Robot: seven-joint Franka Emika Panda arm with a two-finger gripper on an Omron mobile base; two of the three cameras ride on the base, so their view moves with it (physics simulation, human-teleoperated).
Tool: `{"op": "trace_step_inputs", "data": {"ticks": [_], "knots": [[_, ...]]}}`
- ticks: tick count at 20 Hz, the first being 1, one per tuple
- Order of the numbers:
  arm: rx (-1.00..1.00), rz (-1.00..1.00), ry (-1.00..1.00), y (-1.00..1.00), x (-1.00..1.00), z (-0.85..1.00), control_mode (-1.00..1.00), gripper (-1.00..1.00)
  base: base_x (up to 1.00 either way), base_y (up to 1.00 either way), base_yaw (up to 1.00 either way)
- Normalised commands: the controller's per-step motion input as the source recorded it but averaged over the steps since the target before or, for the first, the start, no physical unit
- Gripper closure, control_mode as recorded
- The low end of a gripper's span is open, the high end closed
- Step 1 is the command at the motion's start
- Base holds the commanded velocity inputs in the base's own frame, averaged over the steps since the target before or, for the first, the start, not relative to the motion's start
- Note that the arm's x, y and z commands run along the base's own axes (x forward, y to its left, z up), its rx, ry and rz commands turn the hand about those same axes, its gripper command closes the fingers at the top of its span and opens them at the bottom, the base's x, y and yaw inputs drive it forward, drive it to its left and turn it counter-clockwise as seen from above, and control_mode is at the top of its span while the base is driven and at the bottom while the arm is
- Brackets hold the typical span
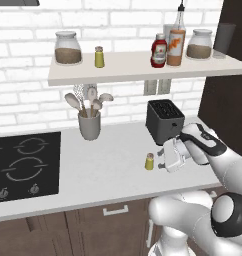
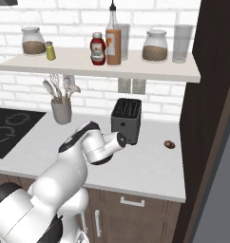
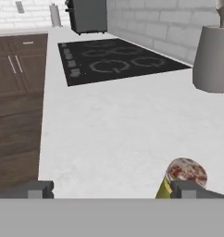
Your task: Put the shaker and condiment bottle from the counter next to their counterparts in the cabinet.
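The small olive-yellow shaker stands upright on the white counter, left of the toaster's front. My gripper hovers low just to its right, open, with nothing between its fingers. In the hand view the shaker sits just ahead of my gripper, partly behind the right fingertip. The orange condiment bottle stands on the open cabinet shelf right beside the red ketchup bottle. A brighter yellow-green shaker stands further left on the shelf. The right base view also shows the condiment bottle, ketchup bottle and yellow-green shaker.
A dark toaster stands behind my hand. A grey utensil holder and a black cooktop lie to the left. Jars and a glass share the shelf. A small brown item lies near the dark cupboard.
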Motion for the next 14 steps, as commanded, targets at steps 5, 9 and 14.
{"op": "trace_step_inputs", "data": {"ticks": [5,9,14], "knots": [[0.0,0.0,0.0,0.0,0.24,-0.09,-1.0,-1.0,0.0,0.0,0.0],[0.0,0.01,0.0,-0.03,0.22,-0.11,-1.0,-1.0,0.0,0.0,0.0],[0.0,0.01,0.0,-0.07,0.14,-0.05,-1.0,-1.0,0.0,0.0,0.0]]}}
